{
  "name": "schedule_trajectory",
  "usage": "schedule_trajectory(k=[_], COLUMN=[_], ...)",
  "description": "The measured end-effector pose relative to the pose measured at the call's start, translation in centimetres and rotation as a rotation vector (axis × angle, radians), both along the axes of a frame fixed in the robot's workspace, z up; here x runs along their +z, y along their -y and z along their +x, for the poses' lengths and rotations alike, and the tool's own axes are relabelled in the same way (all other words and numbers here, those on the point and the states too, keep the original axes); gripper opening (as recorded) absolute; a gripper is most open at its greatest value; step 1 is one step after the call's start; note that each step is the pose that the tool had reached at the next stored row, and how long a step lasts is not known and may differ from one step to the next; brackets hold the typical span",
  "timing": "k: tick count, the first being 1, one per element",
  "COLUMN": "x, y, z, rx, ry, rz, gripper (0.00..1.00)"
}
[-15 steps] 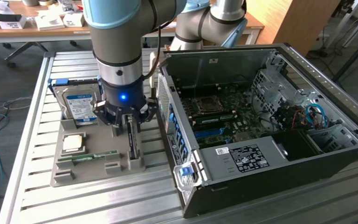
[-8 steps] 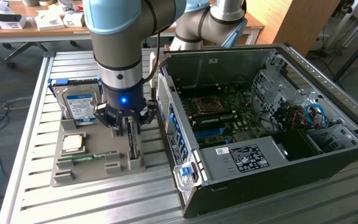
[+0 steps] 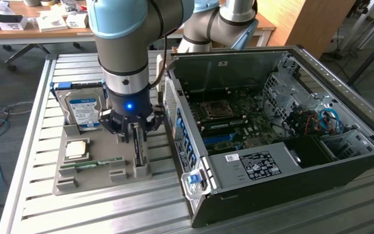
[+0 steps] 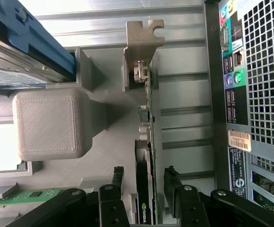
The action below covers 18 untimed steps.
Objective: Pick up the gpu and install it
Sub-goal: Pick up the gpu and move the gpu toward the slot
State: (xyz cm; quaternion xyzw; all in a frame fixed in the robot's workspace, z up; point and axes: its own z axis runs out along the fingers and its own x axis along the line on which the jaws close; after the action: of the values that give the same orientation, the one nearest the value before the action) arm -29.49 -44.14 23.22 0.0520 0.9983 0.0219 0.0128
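Operator: Status of gpu (image 3: 139, 157)?

Observer: It stands on edge in its slot in the grey holder (image 3: 112, 157), along the holder's edge nearest the computer case (image 3: 258, 165). Wrist view: the silver bracket is at the far end of the slot and the dark board (image 4: 145, 201) runs back between the fingers. Not yet lifted.

Operator: Jaws?

Observer: Gripper (image 3: 135, 139) is low over the slot with the jaws apart, one finger on each side of the card. A gap shows on both sides, so there is no contact and no clamp.

Operator: Rest of holder?

Observer: Hard drive (image 3: 83, 109) sits upright at the holder's far corner. Memory stick (image 3: 93, 164) and processor (image 3: 78, 147) lie in their own pockets, untouched.

Operator: Progress?

Observer: Early, by my reading. The approach looks done and the fingers are lined up on the card. Grasp, lift and seating in the case all remain. The board inside the case lies open, with no card fitted that I can make out
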Motion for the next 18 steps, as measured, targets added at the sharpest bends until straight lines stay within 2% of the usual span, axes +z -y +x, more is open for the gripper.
schedule_trajectory(k=[4, 18], x=[-0.32, -0.16], y=[0.0, 0.0], z=[0.0, 0.0], rx=[0.0, 0.0], ry=[0.0, 0.0001], rz=[-0.0001, -0.0001], gripper=[0.47, 0.47])
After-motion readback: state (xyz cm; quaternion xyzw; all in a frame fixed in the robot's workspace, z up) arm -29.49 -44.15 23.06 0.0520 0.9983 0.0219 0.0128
